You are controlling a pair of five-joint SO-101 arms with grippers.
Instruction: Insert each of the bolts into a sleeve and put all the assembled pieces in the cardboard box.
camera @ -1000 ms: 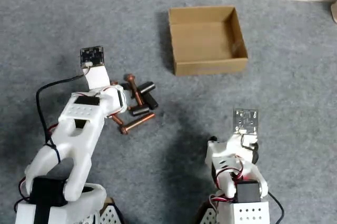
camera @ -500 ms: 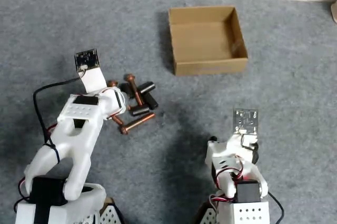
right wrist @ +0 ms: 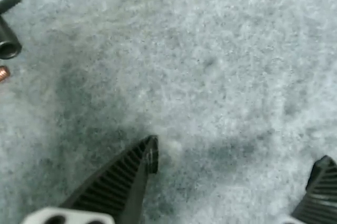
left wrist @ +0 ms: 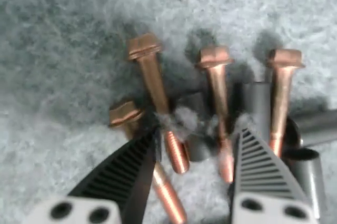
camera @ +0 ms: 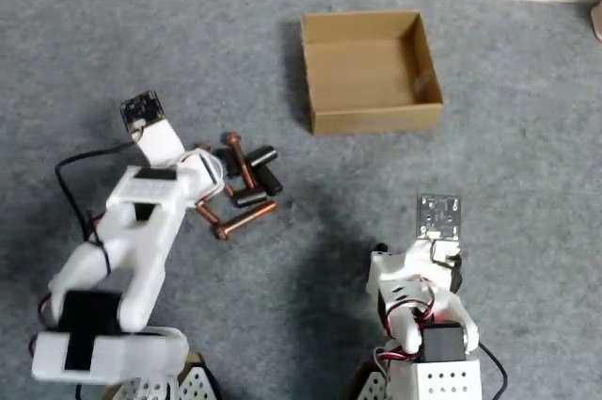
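Observation:
Several copper bolts and black sleeves lie in a loose pile on the grey carpet, left of centre. My left gripper hangs open just above the pile. Two bolts, one and another, point their threaded ends into the gap between its fingers. A third bolt lies beside a grey sleeve. The cardboard box stands empty at the back. My right gripper is open over bare carpet, with two sleeves off to one side.
The left arm covers the left part of the pile in the high view. The right arm sits folded near the front edge. Open carpet lies between the pile, the box and the right arm.
The left arm's wrist has swung to the left and its camera board has shifted left and down, while the gripper stays at the pile. The right arm has not moved.

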